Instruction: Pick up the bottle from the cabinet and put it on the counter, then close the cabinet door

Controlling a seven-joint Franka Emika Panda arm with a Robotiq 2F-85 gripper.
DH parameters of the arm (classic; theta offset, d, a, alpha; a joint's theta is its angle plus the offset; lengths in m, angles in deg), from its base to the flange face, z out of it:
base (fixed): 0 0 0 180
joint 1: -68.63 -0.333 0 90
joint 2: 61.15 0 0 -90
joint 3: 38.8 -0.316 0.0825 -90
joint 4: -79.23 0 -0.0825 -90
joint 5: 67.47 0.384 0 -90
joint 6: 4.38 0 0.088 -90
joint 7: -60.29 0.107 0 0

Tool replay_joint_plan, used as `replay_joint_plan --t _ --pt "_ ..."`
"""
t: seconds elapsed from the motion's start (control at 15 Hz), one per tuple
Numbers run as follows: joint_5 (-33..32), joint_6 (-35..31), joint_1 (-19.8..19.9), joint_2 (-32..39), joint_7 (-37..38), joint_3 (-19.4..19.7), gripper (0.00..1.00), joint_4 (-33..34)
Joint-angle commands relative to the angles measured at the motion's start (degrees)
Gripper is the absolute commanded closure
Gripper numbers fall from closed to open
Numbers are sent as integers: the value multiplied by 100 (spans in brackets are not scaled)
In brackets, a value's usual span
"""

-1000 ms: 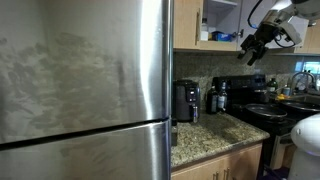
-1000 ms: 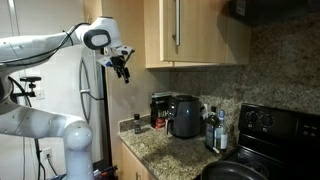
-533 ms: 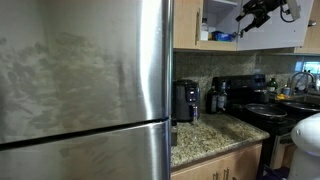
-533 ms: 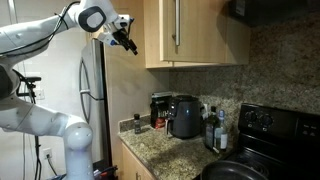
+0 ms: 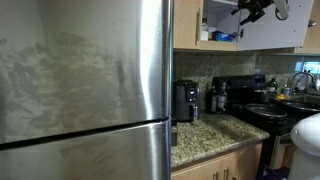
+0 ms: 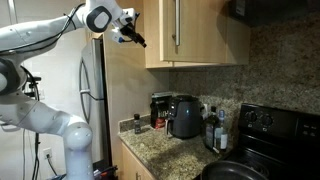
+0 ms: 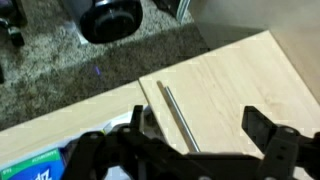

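Observation:
The cabinet [image 5: 225, 20] stands open high on the wall, showing a white inside and shelf. My gripper [image 5: 250, 10] is open and empty, up at the cabinet's opening; it also shows in an exterior view [image 6: 135, 38]. In the wrist view its fingers [image 7: 190, 150] are spread wide over the cabinet door [image 7: 230, 90] and its metal bar handle [image 7: 178, 115]. A whitish shape [image 7: 124, 126] peeks out by one finger; I cannot tell whether it is the bottle. The granite counter [image 5: 205, 135] lies far below.
A flat blue item [image 5: 223, 37] and a yellowish item [image 5: 206, 33] lie on the shelf. A black air fryer [image 5: 186, 100] and small bottles [image 6: 212, 130] stand on the counter. The steel fridge [image 5: 80, 90] fills one side. A black stove [image 6: 270, 150] is nearby.
The gripper has risen from below the cabinet's bottom edge to shelf height and moved in toward the cabinet. It stays open and empty.

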Motion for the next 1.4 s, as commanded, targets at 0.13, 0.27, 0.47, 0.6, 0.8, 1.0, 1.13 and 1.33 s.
replay_joint_plan --t 0.13,0.27,0.47,0.6,0.8,1.0,1.13,1.33 --pt "-137 -1945 238 1587 361 -165 0 1406" --pt "-70 -1798 13 1352 235 -51 0 1121" --pt "-66 -1828 18 1526 315 -86 0 1329" --pt "-259 -1855 229 2032 437 -17 0 1727" --pt "-332 -1982 345 2711 549 86 0 2289" --pt "-377 -2159 366 3415 616 64 0 3009" --pt "-258 -2118 305 3129 464 83 0 2613" --pt "-256 -2126 305 3434 467 45 0 3004"
